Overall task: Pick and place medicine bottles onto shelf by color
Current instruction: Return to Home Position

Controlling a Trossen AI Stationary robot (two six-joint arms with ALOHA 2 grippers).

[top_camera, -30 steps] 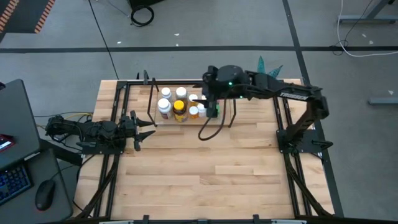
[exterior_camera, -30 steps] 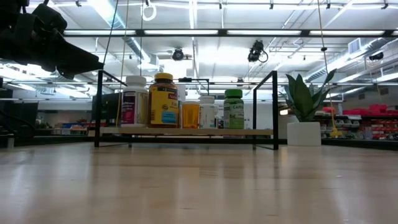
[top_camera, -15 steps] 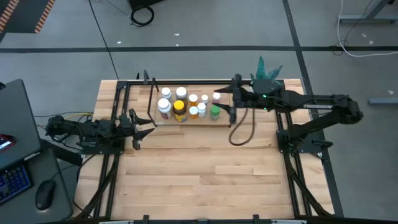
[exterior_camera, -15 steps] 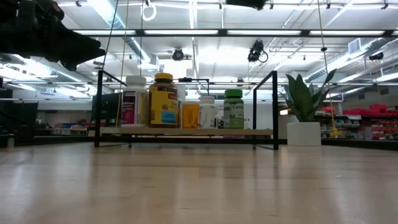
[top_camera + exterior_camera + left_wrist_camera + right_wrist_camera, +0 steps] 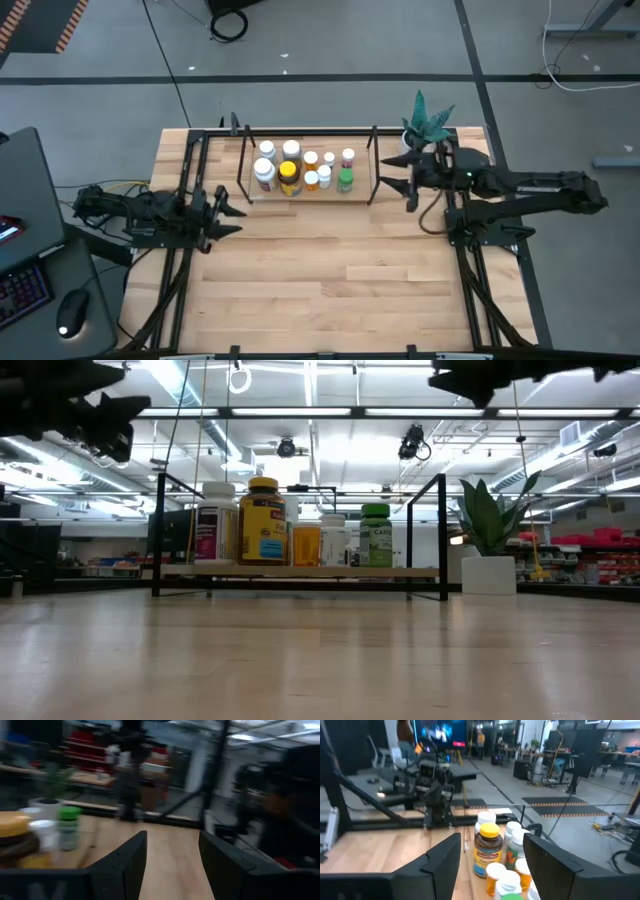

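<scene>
Several medicine bottles stand upright on the wood base of the shelf (image 5: 243,165) at the table's far middle. Among them are an amber one with a yellow cap (image 5: 289,178), a green one (image 5: 345,181) at the right end, white ones and small orange ones. In the low view the amber bottle (image 5: 264,520) and the green bottle (image 5: 375,535) stand inside the black rod frame (image 5: 442,535). My right gripper (image 5: 388,171) is open and level, just right of the shelf and pointing at it. My left gripper (image 5: 232,213) is open at the table's left, near the shelf's left end.
A white pot with a green plant (image 5: 430,125) stands at the far right, close behind my right arm. Black arm rails (image 5: 185,270) run along both sides of the table. Bare wood (image 5: 330,280) fills the near half. A keyboard and a mouse (image 5: 70,315) lie off the table's left.
My right gripper has drawn back from over the shelf's right end toward the table's right edge, sinking and tipping from pointing down to level. The bottles stay in place on the shelf. My left gripper has tipped up toward level while rising and shifting a little toward the near side.
</scene>
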